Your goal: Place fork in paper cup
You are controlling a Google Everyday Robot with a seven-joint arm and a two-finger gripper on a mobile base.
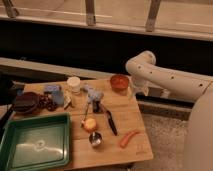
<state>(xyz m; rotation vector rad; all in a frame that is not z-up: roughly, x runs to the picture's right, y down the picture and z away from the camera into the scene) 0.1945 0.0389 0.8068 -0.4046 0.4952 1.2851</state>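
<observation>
Setting: wooden table point(125, 112) in a dim room, with a dark wall and a railing with metal posts behind it.
Robot arm: white arm point(170, 82) enters from the right and bends at an elbow above the table's far right corner.
Gripper location: gripper point(136, 91) hangs below the elbow at the far right edge of the table, just beside the orange-red bowl point(119, 81).
Gripper state: fingers apart, nothing between them; no contact with any item on the table.
Fork: fork point(86, 113) lies flat near the middle of the table, left of the knife point(110, 122), between the blue object point(92, 95) and the small orange-yellow item point(89, 124).
Paper cup: paper cup point(73, 84) stands upright at the far side of the table, left of the blue object and apart from the fork.
Metal cup: small metal cup point(95, 139) stands near the front edge, just in front of the orange-yellow item.
Orange stick: orange stick point(129, 138) lies near the front right corner, right of the metal cup.
Tray: green tray point(55, 125) sits at the front left of the table.
Left-side items: dark bowl point(25, 102) sits at the table's left end, behind the tray.
</observation>
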